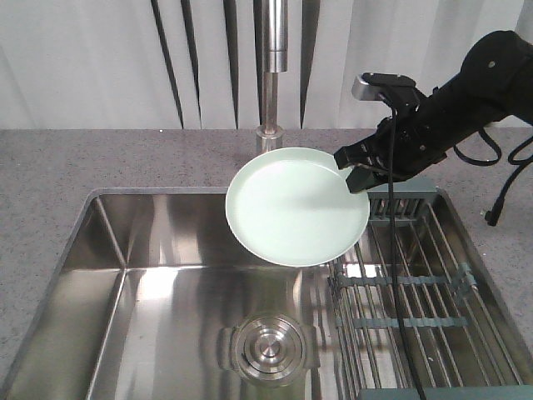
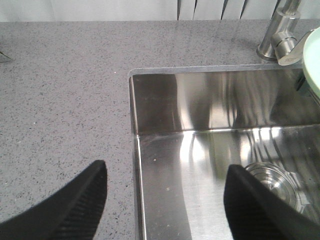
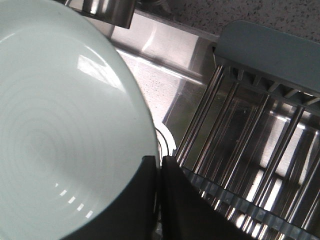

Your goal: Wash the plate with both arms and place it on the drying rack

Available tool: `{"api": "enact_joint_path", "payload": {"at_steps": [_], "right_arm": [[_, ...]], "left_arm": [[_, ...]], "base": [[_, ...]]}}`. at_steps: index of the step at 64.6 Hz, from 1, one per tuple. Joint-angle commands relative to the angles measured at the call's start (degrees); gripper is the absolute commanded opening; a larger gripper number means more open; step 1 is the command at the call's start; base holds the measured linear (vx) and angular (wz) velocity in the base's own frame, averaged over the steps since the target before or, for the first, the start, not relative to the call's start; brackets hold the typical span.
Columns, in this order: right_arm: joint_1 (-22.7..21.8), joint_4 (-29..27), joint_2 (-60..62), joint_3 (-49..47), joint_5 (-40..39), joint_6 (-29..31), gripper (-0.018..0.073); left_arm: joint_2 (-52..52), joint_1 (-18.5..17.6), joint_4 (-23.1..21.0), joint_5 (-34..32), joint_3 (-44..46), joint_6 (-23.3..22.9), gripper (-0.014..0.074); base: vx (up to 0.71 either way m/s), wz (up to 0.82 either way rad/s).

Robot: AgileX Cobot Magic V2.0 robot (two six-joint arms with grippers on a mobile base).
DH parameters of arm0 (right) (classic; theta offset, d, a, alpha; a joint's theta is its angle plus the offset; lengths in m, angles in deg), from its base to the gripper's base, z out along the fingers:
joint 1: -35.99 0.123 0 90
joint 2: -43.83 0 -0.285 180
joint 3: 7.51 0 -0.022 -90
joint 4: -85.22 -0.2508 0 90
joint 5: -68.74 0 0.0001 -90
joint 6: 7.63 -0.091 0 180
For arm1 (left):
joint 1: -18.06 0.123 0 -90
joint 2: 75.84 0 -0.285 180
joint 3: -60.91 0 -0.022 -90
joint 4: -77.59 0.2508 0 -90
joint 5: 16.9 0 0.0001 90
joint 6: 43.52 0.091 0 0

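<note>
The pale mint-green plate (image 1: 296, 208) hangs tilted over the steel sink (image 1: 125, 242), just under the tap, its face toward the camera. My right gripper (image 1: 356, 171) is shut on the plate's right rim, one finger on each side. In the right wrist view the plate (image 3: 60, 130) fills the left, and the gripper (image 3: 159, 165) pinches its edge. The drying rack (image 1: 425, 292) of steel bars lies in the sink's right part, below and right of the plate. The left gripper (image 2: 165, 182) is open and holds nothing, held up in the air, with the sink's left rim (image 2: 134, 150) seen beyond its fingers; a sliver of the plate (image 2: 314, 60) shows at the far right.
A steel tap (image 1: 271, 67) rises behind the sink, right above the plate. The round drain (image 1: 268, 343) sits in the basin floor. Grey speckled counter (image 1: 50, 192) surrounds the sink. A black cable (image 1: 391, 250) hangs from the right arm across the rack.
</note>
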Motion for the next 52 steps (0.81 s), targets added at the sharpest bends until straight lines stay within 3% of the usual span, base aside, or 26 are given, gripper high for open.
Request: {"api": "enact_joint_path", "payload": {"at_steps": [1,31,52], "right_arm": [[-0.2,-1.49,3.78,-1.33,-0.38,-0.22,-0.0001],[0.19,-3.23,14.84,18.5,-8.12,1.59,-0.0001],[8.11,-3.05,18.27,24.16,-11.51,-0.37,-0.0001]], "left_arm": [[0.23,-0.17,0.34,-3.44,1.42,-0.39,0.0464],[0.23,-0.17,0.34,-3.44,1.42,-0.39,0.0464],[0.23,-0.17,0.35,-3.5,1.42,-0.39,0.0464]], "base": [[0.0,0.0],[0.0,0.0],[0.0,0.0]]}}
